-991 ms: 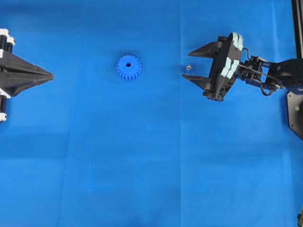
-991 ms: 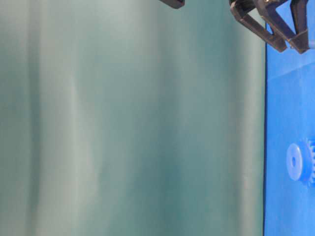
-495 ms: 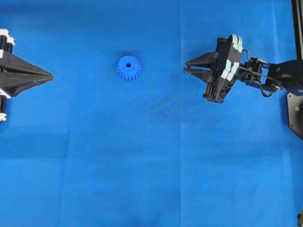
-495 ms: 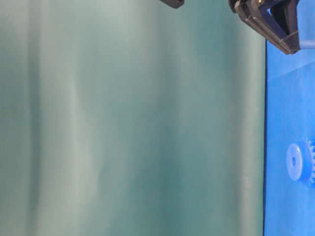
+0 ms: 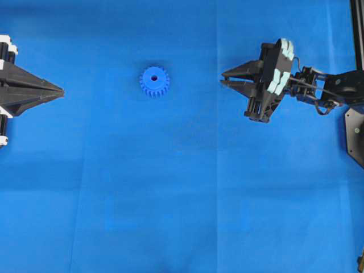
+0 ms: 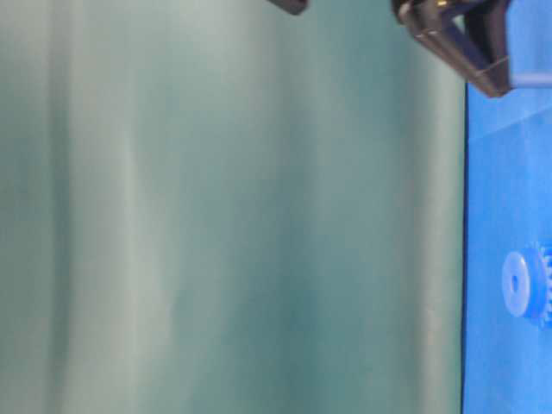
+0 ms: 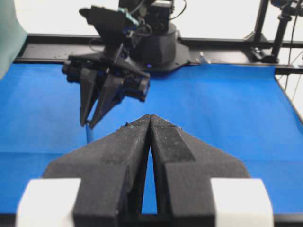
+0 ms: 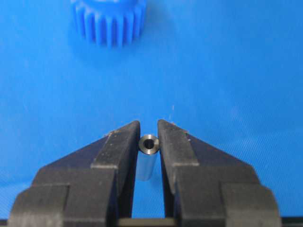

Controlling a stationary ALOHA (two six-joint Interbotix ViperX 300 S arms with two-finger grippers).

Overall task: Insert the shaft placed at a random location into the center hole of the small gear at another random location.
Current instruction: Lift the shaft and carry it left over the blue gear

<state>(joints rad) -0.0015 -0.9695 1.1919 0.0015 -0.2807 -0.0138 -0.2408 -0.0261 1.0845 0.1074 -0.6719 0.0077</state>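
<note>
Silver-grey metal, the tiny hollow shaft (image 8: 148, 158) sits pinched between the black fingers of your right end effector (image 8: 148, 142), so the grasp step looks done. The small bright blue plastic toothed gear (image 5: 154, 81) lies well apart on the blue-clothed table (image 5: 170, 199). Next, carry the shaft over its dark center hole (image 5: 154, 78), upright. Your left end effector (image 7: 150, 124) rests pressed together, empty.

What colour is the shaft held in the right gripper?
Silver-grey metal with a dark hollow end; the shaft shows best in the right wrist view.
</note>
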